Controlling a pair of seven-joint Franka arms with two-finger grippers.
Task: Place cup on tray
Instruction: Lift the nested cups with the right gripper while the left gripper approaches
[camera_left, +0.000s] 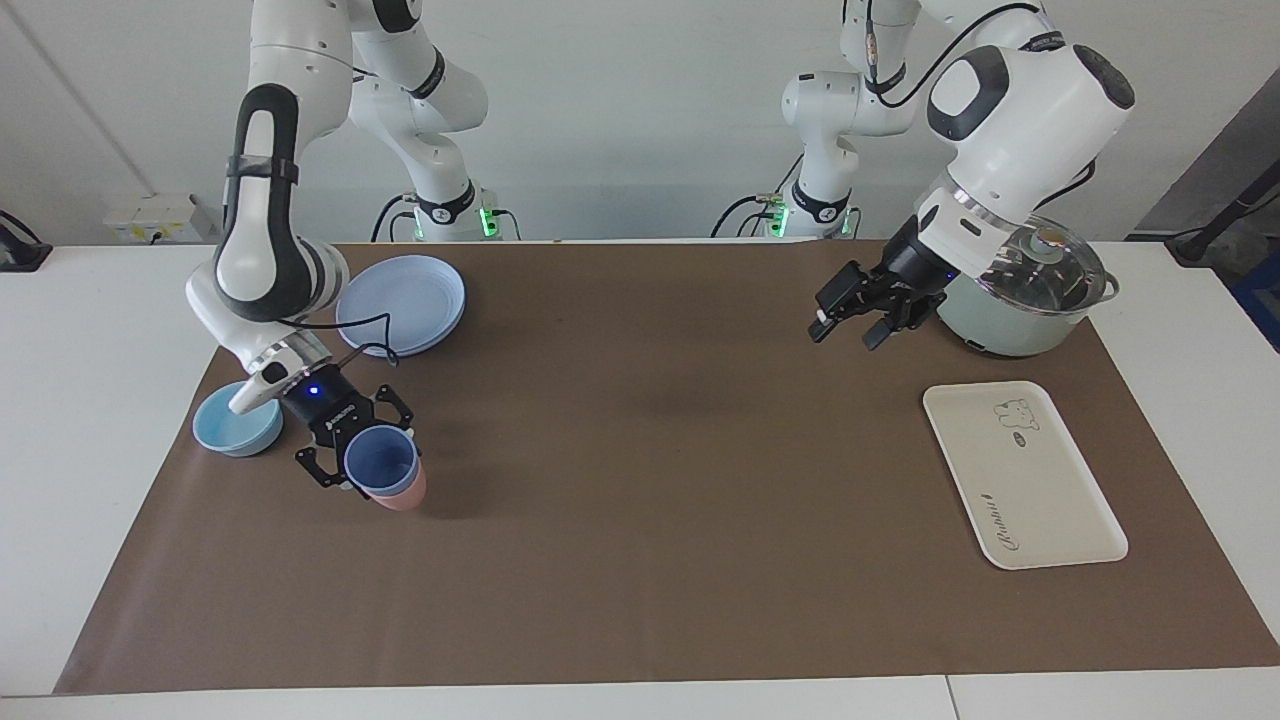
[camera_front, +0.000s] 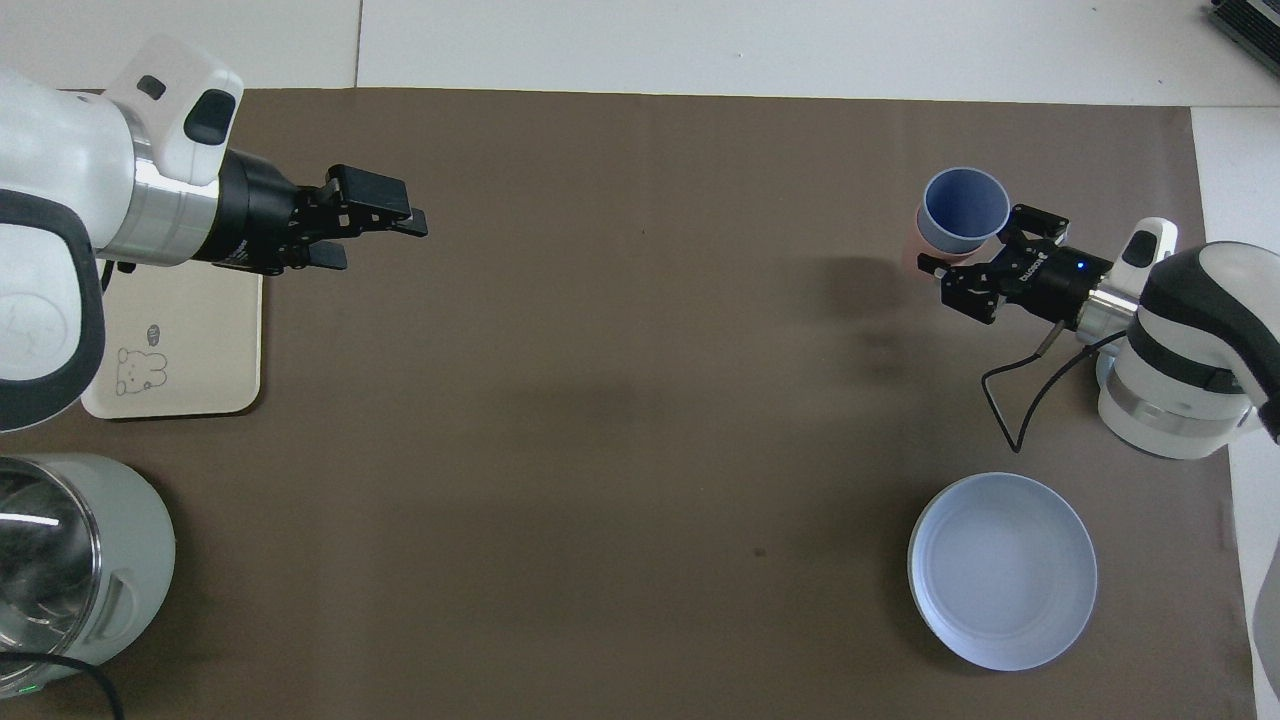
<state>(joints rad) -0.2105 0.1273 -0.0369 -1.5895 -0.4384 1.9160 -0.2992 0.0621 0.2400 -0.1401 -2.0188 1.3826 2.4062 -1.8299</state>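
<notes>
The right gripper (camera_left: 352, 470) is clamped around the pink cup, the blue cup (camera_left: 381, 461) nested in it, at 3 o'clock of the light-blue bowl (camera_left: 236, 422) in the facing view. The left gripper (camera_left: 850, 322) hangs over bare worktop with fingers apart; the tray (camera_left: 1022, 472) lies at its 5 o'clock.

you have two cups here: one periwinkle-blue cup (camera_left: 380, 463) and one pink cup (camera_left: 402, 494), the blue one sitting in the pink one's mouth. you have one cream-white tray (camera_left: 1022, 474), with one bear drawing on it. there is one round blue plate (camera_left: 402, 303), one low light-blue bowl (camera_left: 236, 421), and one pale green pot (camera_left: 1022, 301) with one glass lid. one brown mat (camera_left: 640, 560) covers the tabletop. two arms are in view, so two claws: the left claw (camera_left: 846, 326) and the right claw (camera_left: 352, 450).
</notes>
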